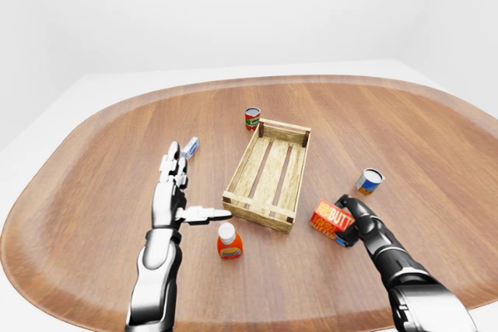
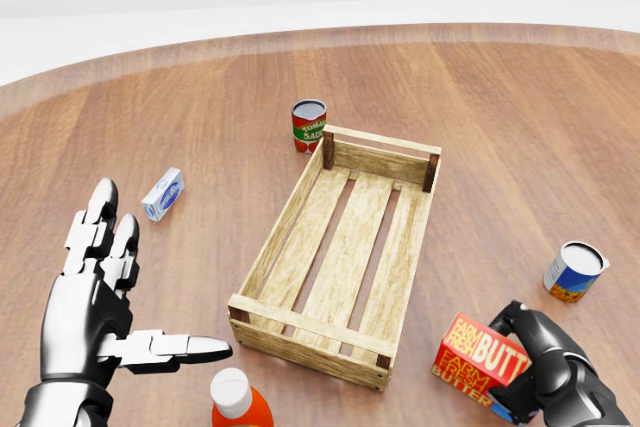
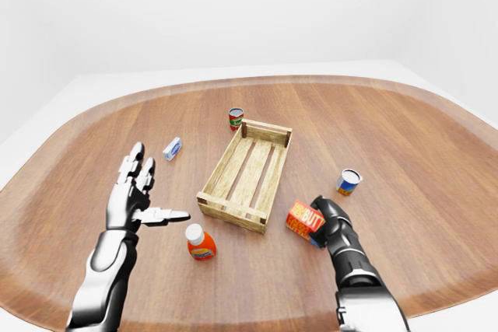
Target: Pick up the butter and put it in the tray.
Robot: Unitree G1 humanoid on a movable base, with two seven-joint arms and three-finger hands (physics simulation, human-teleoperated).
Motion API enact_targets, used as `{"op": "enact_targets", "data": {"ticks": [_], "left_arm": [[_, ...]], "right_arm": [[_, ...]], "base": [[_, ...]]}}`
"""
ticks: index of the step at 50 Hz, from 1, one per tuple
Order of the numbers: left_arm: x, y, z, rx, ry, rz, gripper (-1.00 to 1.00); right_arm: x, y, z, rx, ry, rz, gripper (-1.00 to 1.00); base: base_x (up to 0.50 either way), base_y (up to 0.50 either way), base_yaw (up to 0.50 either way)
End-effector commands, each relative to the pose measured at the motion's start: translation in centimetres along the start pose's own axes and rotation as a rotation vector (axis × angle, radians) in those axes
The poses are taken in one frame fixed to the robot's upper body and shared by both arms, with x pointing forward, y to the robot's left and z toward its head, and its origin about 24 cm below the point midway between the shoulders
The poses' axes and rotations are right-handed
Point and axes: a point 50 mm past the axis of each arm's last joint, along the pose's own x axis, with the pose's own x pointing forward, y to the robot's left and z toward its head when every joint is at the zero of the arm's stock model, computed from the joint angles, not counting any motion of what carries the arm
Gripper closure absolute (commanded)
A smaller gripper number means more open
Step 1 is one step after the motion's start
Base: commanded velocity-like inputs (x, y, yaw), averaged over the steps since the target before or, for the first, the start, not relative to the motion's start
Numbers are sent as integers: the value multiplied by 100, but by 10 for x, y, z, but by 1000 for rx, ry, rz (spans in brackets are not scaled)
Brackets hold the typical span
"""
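The butter [image 2: 476, 357] is a red box with white lettering at the lower right of the head view, tilted, just right of the tray's near corner. My right hand [image 2: 522, 349] is shut on its right end, dark fingers [image 2: 527, 325] curling over the top edge. The tray [image 2: 283, 215] is a slatted wooden crate in the middle of the table, with nothing in it. My left hand [image 2: 120, 297] hovers open at the lower left, fingers spread and thumb pointing right, well apart from the tray.
A tomato sauce can [image 2: 308, 125] stands at the tray's far left corner. A small blue-and-white box [image 2: 163, 193] lies at left. A blue-and-orange can [image 2: 575, 271] stands right of the butter. An orange bottle with a white cap [image 2: 236, 402] stands beside my left thumb.
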Motion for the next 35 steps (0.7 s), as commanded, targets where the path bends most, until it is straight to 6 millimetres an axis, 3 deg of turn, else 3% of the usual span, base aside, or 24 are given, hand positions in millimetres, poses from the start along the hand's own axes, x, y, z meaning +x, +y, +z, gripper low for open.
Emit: {"op": "enact_targets", "data": {"ticks": [1,8,20,35], "left_arm": [[8,-3,-19,12,82,11,-100],[8,-3,-19,10,82,11,-100],[8,-3,-20,10,85,11,-100],[8,-3,-21,10,86,12,-100]], "right_arm": [[-1,23,-13,60,89,104,100],[0,21,-11,59,80,104,100],[0,-17,18,46,-80,50,100],[-43,-63,60,-126,-369,-23,100]], "base": [[0,0,0],[0,0,0],[0,0,0],[0,0,0]]}}
